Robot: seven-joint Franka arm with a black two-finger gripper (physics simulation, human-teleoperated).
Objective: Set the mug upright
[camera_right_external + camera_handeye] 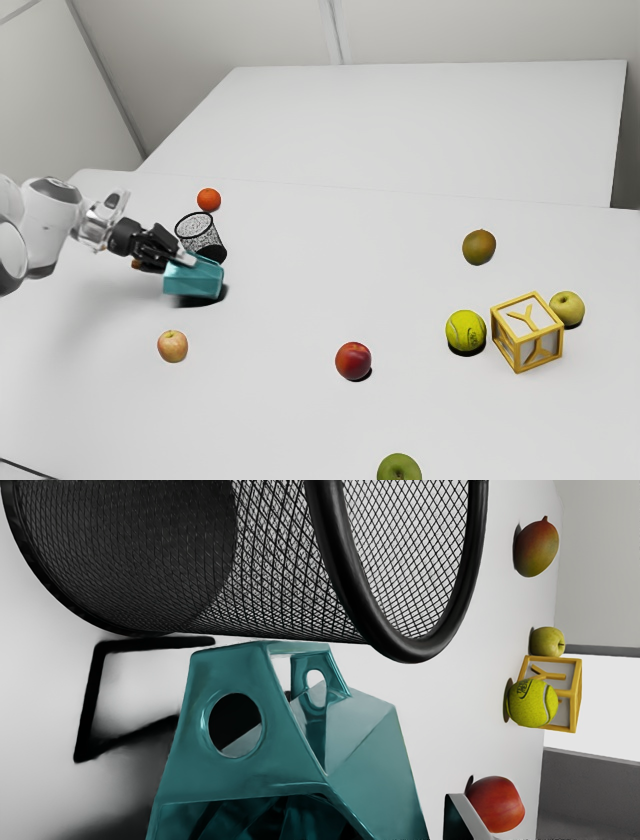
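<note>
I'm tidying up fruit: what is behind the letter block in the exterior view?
A yellow-green apple peeks out; the letter block hides its near lower edge and whatever lies directly behind.

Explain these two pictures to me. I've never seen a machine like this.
The machine is a white robot arm with a black gripper, its "hand". One picture comes from a camera beside the arm; the other, from a camera on that hand, so it looks turned sideways.

Close to the gripper is a teal faceted mug, which the task wants upright. I can't tell for certain whether it is held. Beside it, a black mesh cup stands upright.

Also on the white table are an orange, a mango, a tennis ball, a yellow-framed letter block, a red fruit and three apples: green, yellow-green and yellow-red.
</note>
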